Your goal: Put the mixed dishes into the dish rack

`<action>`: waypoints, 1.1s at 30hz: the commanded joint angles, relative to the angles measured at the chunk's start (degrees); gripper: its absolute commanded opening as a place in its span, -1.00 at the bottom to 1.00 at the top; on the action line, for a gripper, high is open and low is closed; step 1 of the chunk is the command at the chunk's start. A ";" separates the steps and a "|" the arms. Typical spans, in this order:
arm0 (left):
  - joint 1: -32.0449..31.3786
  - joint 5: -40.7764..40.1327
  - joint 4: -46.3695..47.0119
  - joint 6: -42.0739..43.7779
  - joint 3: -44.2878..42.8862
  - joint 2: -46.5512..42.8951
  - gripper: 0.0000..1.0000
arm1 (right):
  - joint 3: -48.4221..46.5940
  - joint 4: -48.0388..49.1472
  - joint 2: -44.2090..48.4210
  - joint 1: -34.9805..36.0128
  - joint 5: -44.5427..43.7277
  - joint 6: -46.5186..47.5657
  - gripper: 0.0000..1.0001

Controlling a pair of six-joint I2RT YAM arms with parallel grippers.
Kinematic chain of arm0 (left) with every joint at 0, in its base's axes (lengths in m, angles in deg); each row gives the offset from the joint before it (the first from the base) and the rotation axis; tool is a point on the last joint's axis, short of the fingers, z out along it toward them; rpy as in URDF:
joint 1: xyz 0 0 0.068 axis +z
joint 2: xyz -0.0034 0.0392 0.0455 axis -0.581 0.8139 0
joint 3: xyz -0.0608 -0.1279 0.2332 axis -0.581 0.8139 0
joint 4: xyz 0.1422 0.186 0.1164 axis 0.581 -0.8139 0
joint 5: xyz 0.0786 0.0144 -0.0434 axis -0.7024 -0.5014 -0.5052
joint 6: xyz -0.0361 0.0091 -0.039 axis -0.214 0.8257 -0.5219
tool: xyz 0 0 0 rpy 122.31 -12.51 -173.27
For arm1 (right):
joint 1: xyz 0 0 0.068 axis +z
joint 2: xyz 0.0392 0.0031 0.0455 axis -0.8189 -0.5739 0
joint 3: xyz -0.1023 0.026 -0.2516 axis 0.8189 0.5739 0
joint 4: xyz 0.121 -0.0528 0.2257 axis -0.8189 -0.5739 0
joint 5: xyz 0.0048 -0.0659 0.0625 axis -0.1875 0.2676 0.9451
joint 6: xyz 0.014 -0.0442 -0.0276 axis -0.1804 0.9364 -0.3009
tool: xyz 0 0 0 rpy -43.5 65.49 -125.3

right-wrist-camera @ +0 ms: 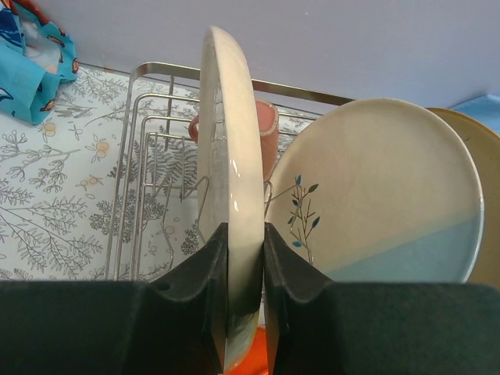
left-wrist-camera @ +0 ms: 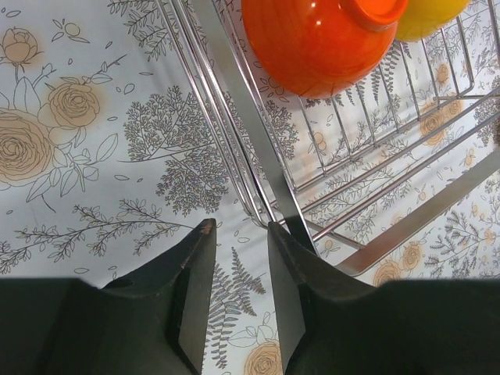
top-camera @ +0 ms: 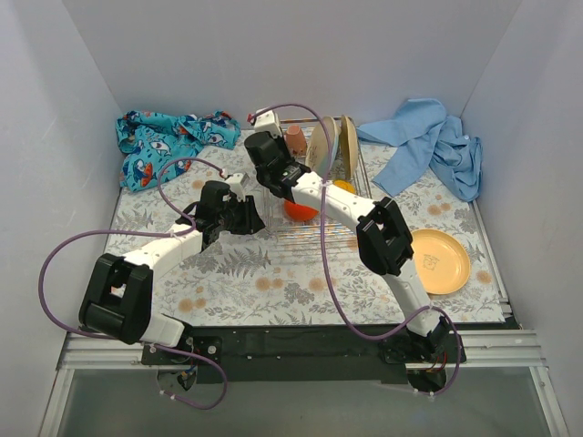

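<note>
The dish rack [top-camera: 301, 235] stands mid-table. My right gripper [right-wrist-camera: 244, 230] is shut on the rim of a cream plate [right-wrist-camera: 230, 141], held upright and edge-on over the rack [right-wrist-camera: 148, 72]. In the top view the right gripper [top-camera: 269, 146] is over the rack's left back part. A cream-and-light-blue plate [right-wrist-camera: 383, 195] and a tan plate [right-wrist-camera: 488, 195] stand in the rack, with a pinkish mug [right-wrist-camera: 268, 137] behind. An orange bowl [left-wrist-camera: 320, 39] and a yellow dish [left-wrist-camera: 430, 16] lie in the rack. My left gripper [left-wrist-camera: 238, 230] is open and empty at the rack's near-left corner [left-wrist-camera: 234, 86]. The steel cup is out of view.
A yellow-orange plate [top-camera: 439, 261] lies on the table at the right. A blue patterned cloth [top-camera: 173, 146] is bunched at the back left, and a plain light-blue cloth [top-camera: 428, 150] at the back right. White walls enclose the table on three sides.
</note>
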 commanded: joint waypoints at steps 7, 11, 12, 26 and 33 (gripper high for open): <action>-0.04 0.83 2.05 -0.04 1.29 -4.24 -0.34 | 1.24 4.89 7.26 -0.19 -2.78 3.71 -0.35; -0.04 1.00 2.49 -0.04 1.91 -4.85 -0.31 | 0.45 4.19 8.75 -0.01 -2.87 5.20 -0.34; -0.04 1.09 2.49 -0.13 1.91 -4.94 -0.28 | 0.27 3.93 9.19 -0.10 -2.87 5.55 -0.34; 2.33 -0.92 -3.30 1.63 -0.99 -8.28 0.18 | 22.74 -32.36 39.05 -13.52 29.08 4.32 0.17; 5.50 -3.22 -9.63 2.16 -3.10 -10.57 0.47 | 44.34 -39.31 56.54 -25.05 41.14 24.30 0.35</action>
